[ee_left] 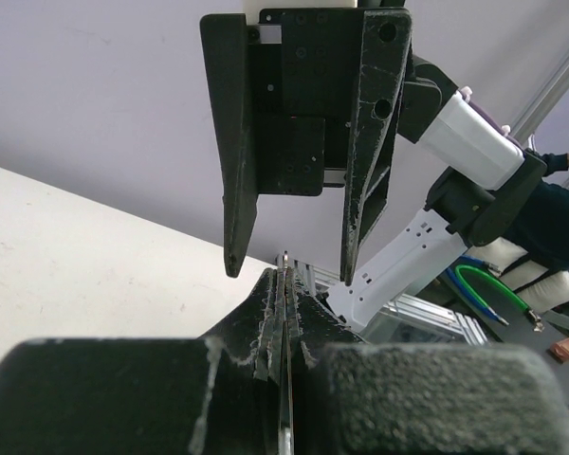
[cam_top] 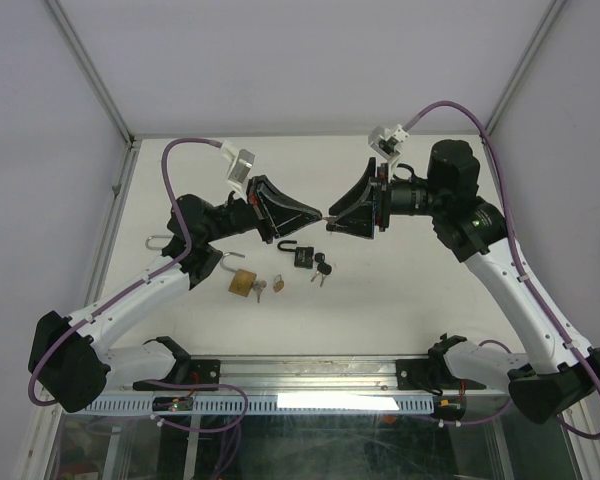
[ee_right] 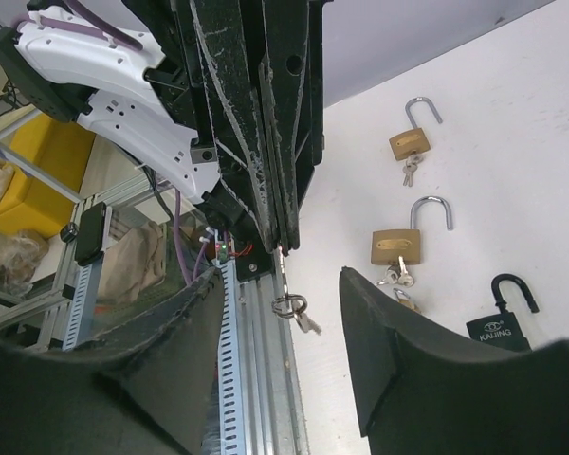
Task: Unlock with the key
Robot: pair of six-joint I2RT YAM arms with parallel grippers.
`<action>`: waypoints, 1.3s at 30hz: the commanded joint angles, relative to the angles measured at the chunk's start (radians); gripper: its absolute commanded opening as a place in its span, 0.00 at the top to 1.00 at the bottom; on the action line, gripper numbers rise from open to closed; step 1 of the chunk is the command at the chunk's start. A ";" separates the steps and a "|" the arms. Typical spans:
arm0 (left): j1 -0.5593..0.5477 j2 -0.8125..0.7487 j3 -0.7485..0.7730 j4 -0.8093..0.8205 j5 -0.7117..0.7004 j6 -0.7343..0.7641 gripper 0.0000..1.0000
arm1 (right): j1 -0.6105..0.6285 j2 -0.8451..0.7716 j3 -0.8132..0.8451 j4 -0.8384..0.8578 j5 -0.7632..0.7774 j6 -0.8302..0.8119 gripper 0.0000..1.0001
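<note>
A small silver key (ee_right: 283, 260) is pinched in the tips of my left gripper (ee_left: 284, 277), which is shut on it. From the key hang a ring (ee_right: 290, 305) and a second key (ee_right: 306, 322). My right gripper (ee_right: 280, 289) faces the left one tip to tip above the table, open, its fingers (ee_left: 237, 204) standing either side of the key without touching it. In the top view the two grippers, left (cam_top: 318, 216) and right (cam_top: 329, 221), meet at mid-table. Below them lie a black padlock (cam_top: 302, 256) and a brass padlock (cam_top: 242, 281), both with raised shackles.
A second brass padlock (ee_right: 410, 142) with keys lies farther off, and a small brass lock (cam_top: 278, 283) and black-headed keys (cam_top: 322, 267) sit beside the black padlock (ee_right: 501, 328). A slotted aluminium rail (cam_top: 280, 385) runs along the near table edge. White walls enclose the table.
</note>
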 commanded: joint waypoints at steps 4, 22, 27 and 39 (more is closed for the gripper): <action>-0.008 -0.015 0.015 0.067 -0.020 -0.017 1.00 | -0.004 -0.016 -0.005 0.099 0.003 0.034 0.62; -0.011 -0.015 0.012 0.078 -0.020 -0.018 1.00 | -0.004 -0.019 -0.023 0.124 0.004 0.062 0.97; -0.011 -0.009 0.004 0.076 -0.029 -0.033 1.00 | -0.004 -0.029 -0.014 0.114 0.012 0.064 1.00; -0.010 -0.005 -0.023 0.064 -0.020 0.014 0.99 | -0.004 -0.046 0.033 -0.023 0.061 0.016 1.00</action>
